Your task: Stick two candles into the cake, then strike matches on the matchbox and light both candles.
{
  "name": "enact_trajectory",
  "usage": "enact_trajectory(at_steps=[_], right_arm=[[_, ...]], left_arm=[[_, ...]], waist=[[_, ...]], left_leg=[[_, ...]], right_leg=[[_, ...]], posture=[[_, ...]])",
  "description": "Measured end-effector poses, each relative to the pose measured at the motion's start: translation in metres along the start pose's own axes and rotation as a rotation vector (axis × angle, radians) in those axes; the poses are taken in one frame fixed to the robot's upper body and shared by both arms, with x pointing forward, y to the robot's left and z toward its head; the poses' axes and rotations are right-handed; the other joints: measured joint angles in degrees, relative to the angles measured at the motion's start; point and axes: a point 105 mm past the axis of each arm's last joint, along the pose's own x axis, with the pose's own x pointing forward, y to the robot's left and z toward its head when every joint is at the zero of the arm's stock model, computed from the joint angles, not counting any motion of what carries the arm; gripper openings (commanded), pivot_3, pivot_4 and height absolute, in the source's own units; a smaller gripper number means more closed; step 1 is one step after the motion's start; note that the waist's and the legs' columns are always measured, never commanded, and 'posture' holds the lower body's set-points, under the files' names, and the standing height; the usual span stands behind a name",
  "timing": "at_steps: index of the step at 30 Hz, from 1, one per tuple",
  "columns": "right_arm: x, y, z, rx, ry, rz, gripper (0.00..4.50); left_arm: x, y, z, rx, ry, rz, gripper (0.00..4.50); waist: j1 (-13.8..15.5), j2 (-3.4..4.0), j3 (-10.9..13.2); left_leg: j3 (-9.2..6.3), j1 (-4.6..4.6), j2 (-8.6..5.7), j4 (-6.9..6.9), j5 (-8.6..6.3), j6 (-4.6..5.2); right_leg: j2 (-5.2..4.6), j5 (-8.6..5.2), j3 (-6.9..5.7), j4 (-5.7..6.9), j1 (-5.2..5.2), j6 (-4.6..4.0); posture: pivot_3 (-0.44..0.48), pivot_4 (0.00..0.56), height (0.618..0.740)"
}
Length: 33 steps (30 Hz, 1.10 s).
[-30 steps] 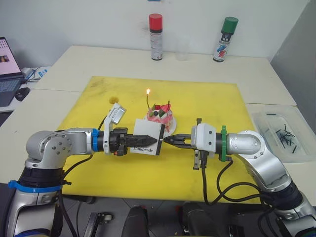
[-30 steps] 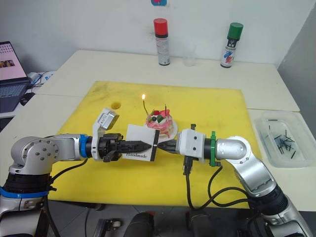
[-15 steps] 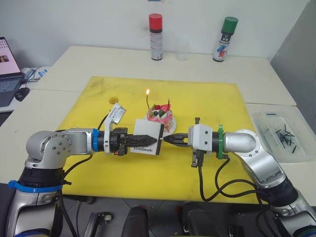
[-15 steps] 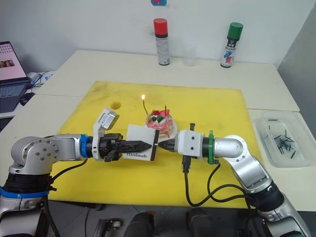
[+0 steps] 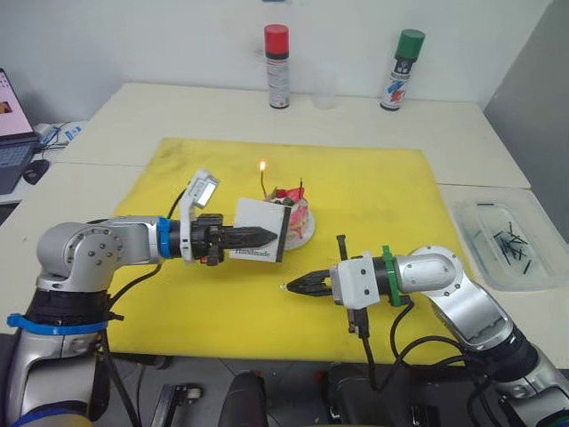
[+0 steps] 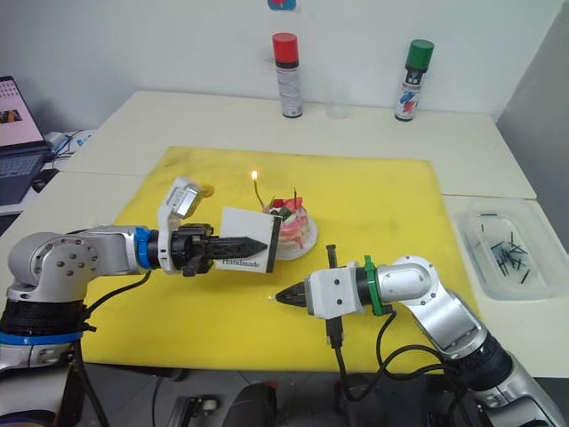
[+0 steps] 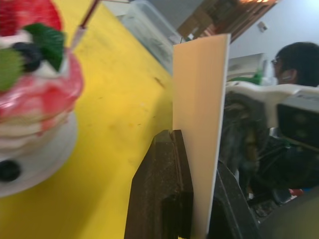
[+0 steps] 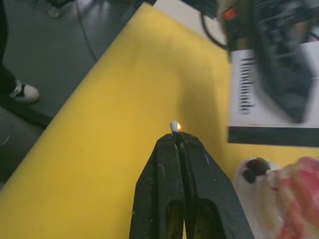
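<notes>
Mat [image 5: 373, 191], yellow, is being used as the work surface, spanning the centre of the frame. Cake [image 5: 293, 213] is being kept on its white plate just above frame centre, with both candles planted in it. One candle [image 5: 263, 181], left of the strawberry, is already being burned at the tip; the second [image 5: 301, 188], the reddish stick just to its right, is not yet lit.

Matchbox [image 5: 260, 242] is being held upright just left of the cake, clamped between the closed fingers of the left gripper [image 5: 252, 237]. "Handmade" is being shown in dark script on its white face, with the dark striking strip along one edge.

Match [image 8: 174, 127] is being pinched in the tightly closed right gripper [image 5: 297, 286], lower centre of the frame, below the cake and apart from the box; a small bright flame is showing at its head.

Judgement: the task is well advanced. What is left is the lit match being carried to the second candle.

Spray cans [image 5: 276, 53], red-capped and green-capped, are standing at the top; their labels cannot be read. Spare matches are being kept in the clear tray [image 5: 480, 231] at right.
</notes>
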Motion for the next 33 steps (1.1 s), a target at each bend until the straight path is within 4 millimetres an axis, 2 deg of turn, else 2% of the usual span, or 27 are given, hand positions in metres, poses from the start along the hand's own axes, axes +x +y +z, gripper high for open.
enact_trajectory(at_steps=[5,8,11,17,33], right_arm=[[-0.019,-0.047,0.009,-0.044,0.033,-0.174,0.01],[-0.031,-0.079,0.000,-0.059,0.105,-0.292,0.01],[-0.033,-0.094,-0.006,-0.069,0.138,-0.346,0.01],[-0.034,-0.102,-0.016,-0.082,0.177,-0.393,0.01],[-0.026,-0.103,-0.015,-0.104,0.157,-0.413,0.01]], left_arm=[[-0.016,0.005,-0.021,-0.050,0.028,0.058,0.00],[-0.017,0.003,-0.039,-0.076,0.060,0.060,0.00],[-0.013,0.000,-0.042,-0.066,0.064,0.053,0.00],[-0.008,-0.003,-0.042,-0.059,0.058,0.043,0.00],[-0.007,-0.003,-0.038,-0.048,0.051,0.038,0.00]], waist=[[0.2,0.03,0.0],[0.4,0.02,0.1],[0.8,0.02,0.1],[0.8,0.04,0.1],[0.6,0.04,0.1]], left_leg=[[0.00,-0.01,0.00,0.00,0.00,0.00],[0.04,-0.03,-0.01,0.00,0.00,0.00],[0.04,-0.04,-0.01,0.00,0.00,0.00],[0.05,-0.08,-0.01,-0.05,-0.01,0.00],[0.05,-0.09,0.00,-0.06,-0.01,0.00]], right_leg=[[-0.01,-0.02,0.00,-0.02,-0.01,-0.03],[-0.03,-0.13,0.00,-0.04,-0.04,-0.23],[-0.03,-0.13,-0.01,-0.04,-0.05,-0.22],[-0.03,-0.06,0.00,-0.03,-0.13,-0.11],[-0.02,-0.06,-0.01,-0.02,-0.14,-0.11]], posture=[[0.000,0.150,0.684],[0.000,0.150,0.684],[0.000,0.150,0.684],[0.000,0.150,0.684],[0.000,0.150,0.684]])
